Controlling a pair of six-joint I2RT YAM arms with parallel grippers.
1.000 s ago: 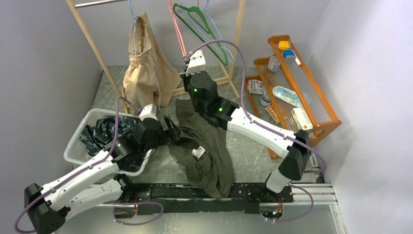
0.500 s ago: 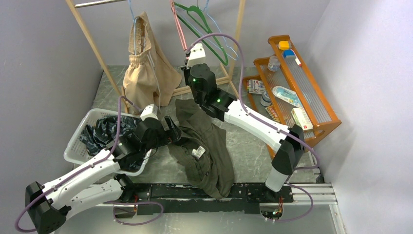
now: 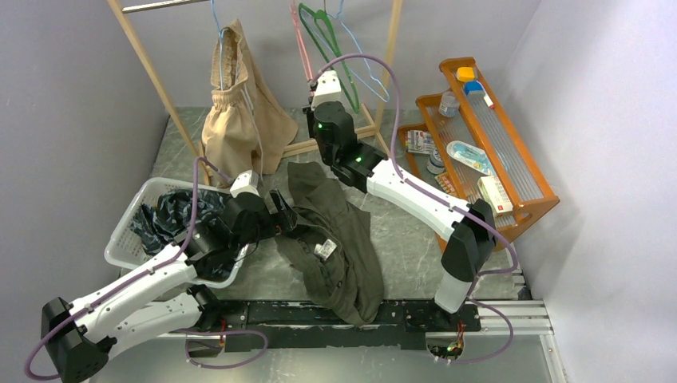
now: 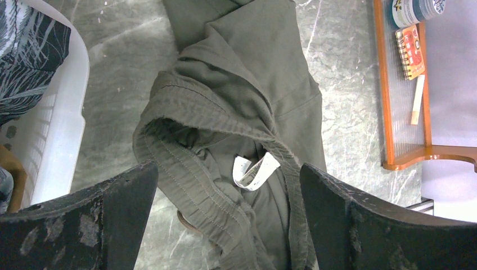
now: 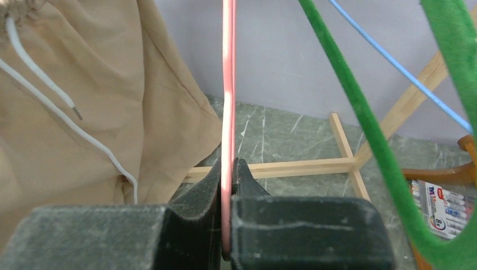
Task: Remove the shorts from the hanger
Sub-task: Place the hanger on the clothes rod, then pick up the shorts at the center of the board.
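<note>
Olive green shorts [image 3: 335, 239] lie crumpled on the table, waistband and white label up in the left wrist view [image 4: 236, 112]. My left gripper [image 3: 286, 214] is open and empty just above their waistband [image 4: 225, 185]. Tan shorts [image 3: 239, 120] hang from the rack and also show in the right wrist view [image 5: 73, 112]. Dark patterned shorts [image 3: 172, 211] lie in the white basket [image 3: 128, 227]. My right gripper [image 3: 317, 80] is shut on the bare pink hanger [image 5: 228, 84], high near the rack.
A green hanger [image 3: 323, 32] and a blue hanger [image 3: 369, 68] hang right of the pink one. The wooden rack's legs [image 3: 152, 80] stand behind. An orange shelf [image 3: 527, 179] with small items stands at the right.
My right gripper has moved down and back toward the rack with the pink hanger in it; the green hanger swung upward. The left arm and the olive shorts have not moved.
</note>
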